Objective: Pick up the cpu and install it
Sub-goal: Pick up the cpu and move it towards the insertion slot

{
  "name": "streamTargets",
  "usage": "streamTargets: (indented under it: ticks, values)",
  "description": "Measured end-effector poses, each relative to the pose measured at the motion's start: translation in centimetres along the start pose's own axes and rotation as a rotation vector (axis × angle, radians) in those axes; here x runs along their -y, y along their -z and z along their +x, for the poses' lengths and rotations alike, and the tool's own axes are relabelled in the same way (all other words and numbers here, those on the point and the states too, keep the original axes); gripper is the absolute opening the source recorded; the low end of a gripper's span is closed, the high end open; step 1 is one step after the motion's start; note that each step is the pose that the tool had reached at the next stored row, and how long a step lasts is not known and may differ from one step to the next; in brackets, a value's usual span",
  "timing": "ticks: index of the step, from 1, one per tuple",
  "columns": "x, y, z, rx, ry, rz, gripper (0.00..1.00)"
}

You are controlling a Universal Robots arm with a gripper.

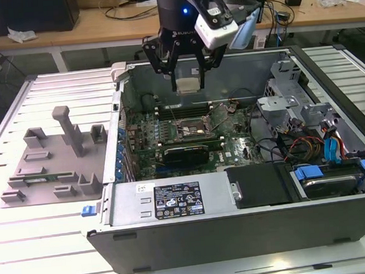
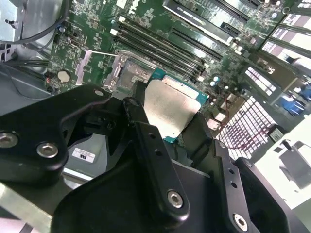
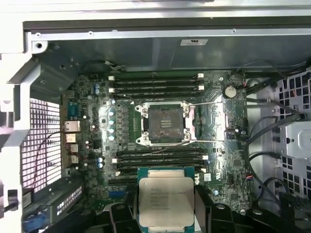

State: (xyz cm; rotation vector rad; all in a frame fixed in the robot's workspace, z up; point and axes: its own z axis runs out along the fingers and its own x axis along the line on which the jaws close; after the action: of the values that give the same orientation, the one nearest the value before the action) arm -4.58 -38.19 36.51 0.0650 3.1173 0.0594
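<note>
Exterior view: grips the cpu (image 1: 188,84) by its edges between closed jaws, holds it flat with the silver top up, clear above the open black socket (image 1: 190,125) on the green motherboard (image 1: 236,149) below the jaws, inside the open computer case (image 1: 239,230).
</note>
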Motion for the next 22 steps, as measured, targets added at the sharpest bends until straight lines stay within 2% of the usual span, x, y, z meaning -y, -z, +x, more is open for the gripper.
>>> streamTargets:
  ticks: [5,8,14,16,22]
  values:
    - [0.03,-1.08,-0.21,-0.0003,0.0,-0.0001,0.55]
    - [-0.06,-2.05,-0.21,-0.0004,0.0,0.0,0.55]
    - [-0.74,-3.57,-0.15,-0.0003,0.0,-0.0001,0.55]
    - [-1.17,-4.43,-0.12,-0.0004,0.0,-0.0001,0.55]
    - [-2.23,-6.19,-0.1,-0.0003,0.0,-0.0001,0.55]
